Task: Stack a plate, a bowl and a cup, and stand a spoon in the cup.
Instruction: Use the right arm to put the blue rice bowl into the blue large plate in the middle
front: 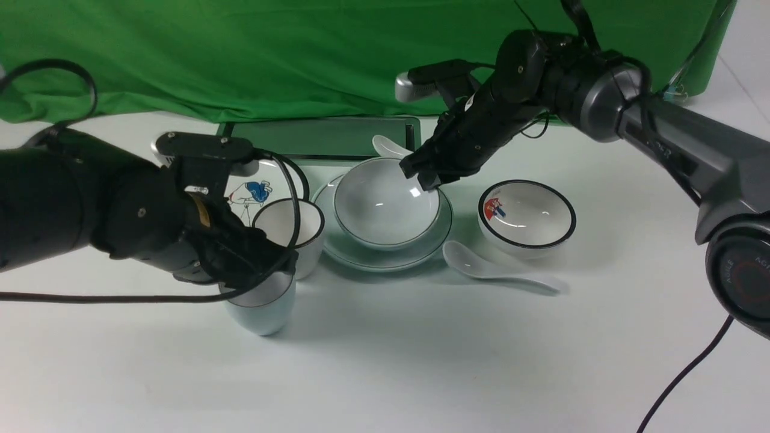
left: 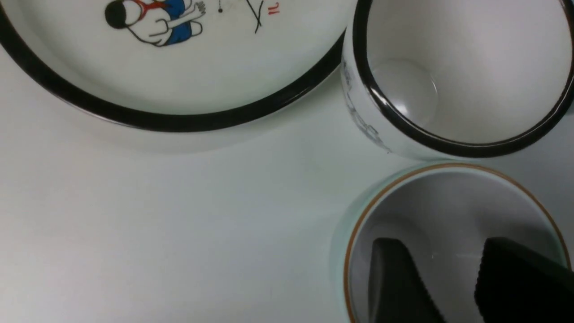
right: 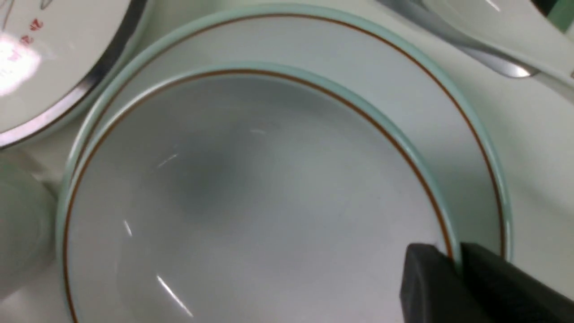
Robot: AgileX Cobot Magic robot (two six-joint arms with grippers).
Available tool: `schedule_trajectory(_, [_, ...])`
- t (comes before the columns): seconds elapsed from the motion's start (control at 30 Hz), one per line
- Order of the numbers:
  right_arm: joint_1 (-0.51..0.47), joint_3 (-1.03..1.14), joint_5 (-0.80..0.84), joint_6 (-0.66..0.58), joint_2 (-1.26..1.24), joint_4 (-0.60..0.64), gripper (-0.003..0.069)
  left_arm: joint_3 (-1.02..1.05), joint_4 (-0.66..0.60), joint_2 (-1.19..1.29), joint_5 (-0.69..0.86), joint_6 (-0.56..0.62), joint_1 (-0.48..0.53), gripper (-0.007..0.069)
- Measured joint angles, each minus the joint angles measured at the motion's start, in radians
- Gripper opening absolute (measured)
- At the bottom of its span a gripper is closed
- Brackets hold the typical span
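Front view: partial "AGI" lettering on right arm.

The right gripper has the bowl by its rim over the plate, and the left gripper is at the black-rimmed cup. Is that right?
Not quite: the left gripper is at the brown-rimmed cup, as the left wrist view shows. The rest is right.

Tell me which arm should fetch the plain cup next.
Probably the left: its open fingers hover at the plain cup, while the right fingers grip the rim of the plain bowl.
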Motion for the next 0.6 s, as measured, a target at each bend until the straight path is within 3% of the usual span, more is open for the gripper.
schedule_trajectory(0.17, [0.001, -0.003, -0.019, 0.010, 0.000, 0.000, 0.0125, -0.028, 0.003, 0.000, 0.075, -0.003, 0.000, 0.0435])
schedule_trajectory(0.27, [0.000, -0.005, -0.024, 0.010, 0.000, 0.001, 0.0167, -0.045, 0.029, 0.000, 0.109, -0.025, 0.000, 0.0486])
schedule_trajectory(0.5, [0.000, -0.009, 0.004, 0.012, 0.000, 0.003, 0.0243, -0.054, 0.065, 0.003, 0.146, -0.070, 0.000, 0.0475])
schedule_trajectory(0.6, [0.000, -0.049, 0.107, 0.012, 0.000, -0.004, 0.0247, -0.071, 0.069, 0.003, 0.179, -0.071, 0.000, 0.0461])
